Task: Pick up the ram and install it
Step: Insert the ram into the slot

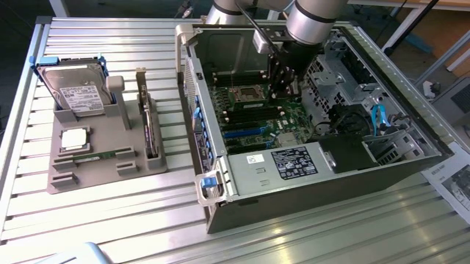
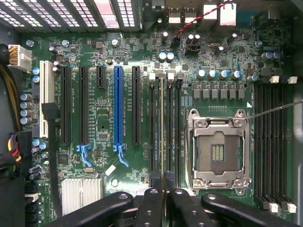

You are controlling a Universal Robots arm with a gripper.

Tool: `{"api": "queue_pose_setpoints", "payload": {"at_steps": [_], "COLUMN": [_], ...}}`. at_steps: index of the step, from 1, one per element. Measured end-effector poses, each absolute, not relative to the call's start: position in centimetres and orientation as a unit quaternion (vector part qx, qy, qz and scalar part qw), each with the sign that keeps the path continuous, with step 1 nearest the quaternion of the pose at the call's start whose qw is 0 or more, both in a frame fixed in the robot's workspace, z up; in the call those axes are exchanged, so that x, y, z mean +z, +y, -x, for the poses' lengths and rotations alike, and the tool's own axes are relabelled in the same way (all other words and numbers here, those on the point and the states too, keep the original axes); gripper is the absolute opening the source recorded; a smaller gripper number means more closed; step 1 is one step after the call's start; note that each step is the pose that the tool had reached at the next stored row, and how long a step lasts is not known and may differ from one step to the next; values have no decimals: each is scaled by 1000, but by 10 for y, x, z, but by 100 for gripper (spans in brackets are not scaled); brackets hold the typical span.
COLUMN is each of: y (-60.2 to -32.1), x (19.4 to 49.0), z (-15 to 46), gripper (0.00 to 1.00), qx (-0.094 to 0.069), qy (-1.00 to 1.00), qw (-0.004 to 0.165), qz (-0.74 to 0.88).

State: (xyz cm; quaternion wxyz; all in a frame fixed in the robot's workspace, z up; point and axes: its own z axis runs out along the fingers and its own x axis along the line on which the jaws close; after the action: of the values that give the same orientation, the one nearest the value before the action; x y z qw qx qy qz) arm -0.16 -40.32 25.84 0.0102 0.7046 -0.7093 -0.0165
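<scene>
One thin green ram strip [image 2: 163, 142] is sitting edge-on between the claw [image 2: 164, 193], whose black fingers [image 2: 149, 208] are pinching it tight. Ram strip is hanging over the row of black memory slots [image 2: 171, 132], just beside the empty silver processor socket [image 2: 218, 152] on the green motherboard [image 2: 102, 127]. Can't tell if it's touching a slot. Claw is reaching down inside the open dark computer case [image 1: 309, 204], which is lying on the slatted metal desk [image 1: 110, 220]. Second matching green strip [image 1: 92, 158] is standing on edge in the grey plastic parts tray [image 1: 99, 177], well apart on the exterior view's left, near a silver hard drive [image 1: 77, 93].
</scene>
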Motion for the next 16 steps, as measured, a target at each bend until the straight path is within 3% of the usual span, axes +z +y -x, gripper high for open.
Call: {"api": "queue_pose_setpoints", "payload": {"at_steps": [16], "y": [-403], "x": [247], "z": [2], "gripper": [12], "qx": [-16], "qy": [-713], "qw": [10], "qz": [-700]}}
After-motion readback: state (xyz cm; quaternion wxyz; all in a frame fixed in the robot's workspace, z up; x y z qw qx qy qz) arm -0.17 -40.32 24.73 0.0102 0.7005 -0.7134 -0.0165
